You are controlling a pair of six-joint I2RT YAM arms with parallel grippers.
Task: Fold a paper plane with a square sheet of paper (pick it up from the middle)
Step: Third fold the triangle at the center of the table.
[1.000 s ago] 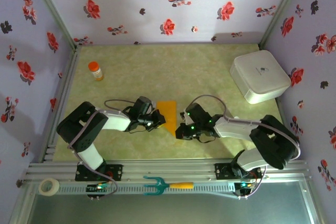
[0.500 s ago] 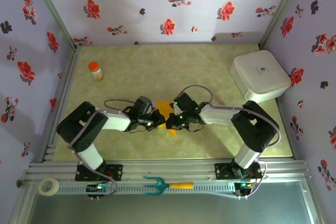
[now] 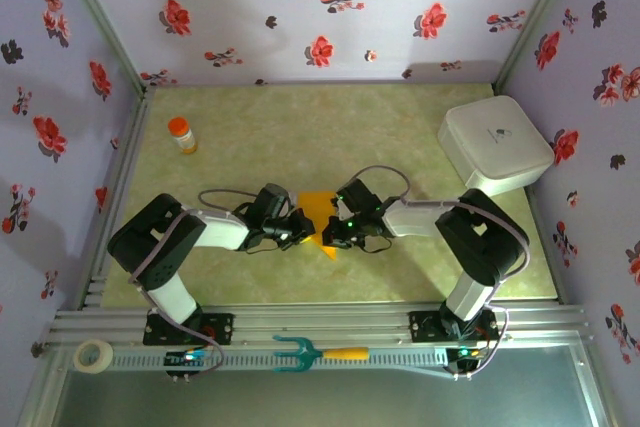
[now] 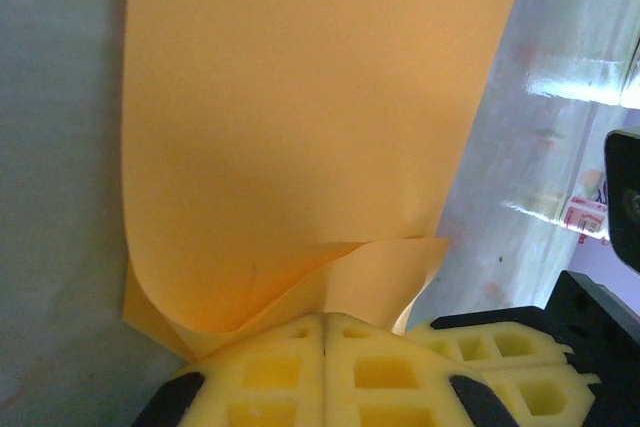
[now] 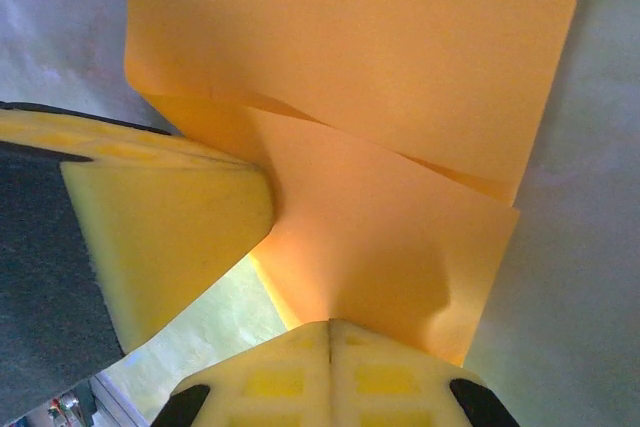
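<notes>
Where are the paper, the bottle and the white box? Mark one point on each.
paper (image 4: 300, 97), left wrist view, middle of the flat sheet.
bottle (image 3: 179, 127), top view, its orange cap.
white box (image 3: 495, 145), top view, middle of its lid.

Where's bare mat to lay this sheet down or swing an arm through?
Widest bare patch: the far mat, between the bottle and the white box. A narrower strip runs along the near rail. Crowded centre: left pincer and right pincer both clamp the paper.
</notes>
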